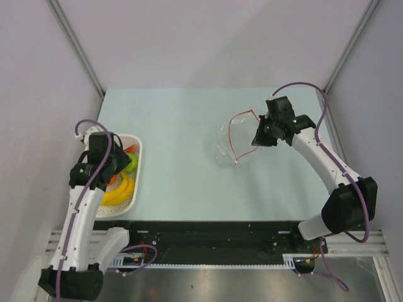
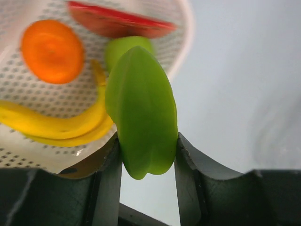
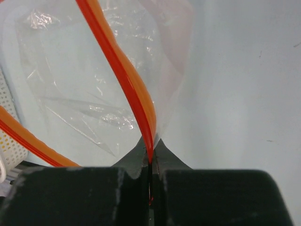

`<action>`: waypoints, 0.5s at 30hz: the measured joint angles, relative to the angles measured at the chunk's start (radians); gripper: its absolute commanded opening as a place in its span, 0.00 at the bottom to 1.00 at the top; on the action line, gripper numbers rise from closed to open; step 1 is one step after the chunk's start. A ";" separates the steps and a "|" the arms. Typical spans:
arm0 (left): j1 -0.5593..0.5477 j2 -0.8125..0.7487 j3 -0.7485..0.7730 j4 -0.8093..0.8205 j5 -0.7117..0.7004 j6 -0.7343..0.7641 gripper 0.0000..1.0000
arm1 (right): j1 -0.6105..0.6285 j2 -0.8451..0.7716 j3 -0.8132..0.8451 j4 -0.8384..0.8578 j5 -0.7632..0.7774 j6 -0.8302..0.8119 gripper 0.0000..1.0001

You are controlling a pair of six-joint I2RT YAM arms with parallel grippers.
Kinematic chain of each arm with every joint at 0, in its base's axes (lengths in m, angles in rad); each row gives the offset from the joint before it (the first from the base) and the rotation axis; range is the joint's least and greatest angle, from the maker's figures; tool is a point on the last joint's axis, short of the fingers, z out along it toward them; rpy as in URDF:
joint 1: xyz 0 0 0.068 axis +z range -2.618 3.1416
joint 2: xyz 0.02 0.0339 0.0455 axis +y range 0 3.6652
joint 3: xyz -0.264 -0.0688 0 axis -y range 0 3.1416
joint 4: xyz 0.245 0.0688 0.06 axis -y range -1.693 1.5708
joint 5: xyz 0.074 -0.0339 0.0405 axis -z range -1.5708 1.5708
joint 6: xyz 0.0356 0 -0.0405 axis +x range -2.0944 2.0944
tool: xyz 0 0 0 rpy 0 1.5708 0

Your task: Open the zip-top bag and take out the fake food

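Note:
The clear zip-top bag (image 1: 228, 146) hangs above the table with its mouth open, the red zip strip (image 1: 234, 135) forming a loop. My right gripper (image 1: 259, 139) is shut on the red zip strip (image 3: 136, 89) at the bag's right edge; the bag (image 3: 80, 80) looks empty. My left gripper (image 1: 119, 165) is over the white perforated basket (image 1: 137, 165) and is shut on a thick green piece (image 2: 141, 110). Inside the basket (image 2: 28, 155) lie a yellow banana (image 2: 56, 127), a round orange (image 2: 51, 49), a red piece (image 2: 117, 21) and a round green fruit (image 2: 123, 45).
The basket stands at the table's left edge near the left arm. Grey walls and metal frame posts enclose the table at the back and sides. The black rail with the arm bases runs along the near edge.

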 measured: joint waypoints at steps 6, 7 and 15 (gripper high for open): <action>0.329 0.094 -0.089 0.049 0.069 0.027 0.22 | 0.004 -0.004 0.000 0.000 -0.010 -0.008 0.00; 0.376 0.118 -0.108 0.069 0.091 0.031 0.25 | 0.004 -0.006 0.000 0.000 -0.010 -0.010 0.00; 0.444 0.289 -0.166 0.160 0.108 0.069 0.52 | -0.006 -0.029 0.000 0.000 0.022 -0.045 0.00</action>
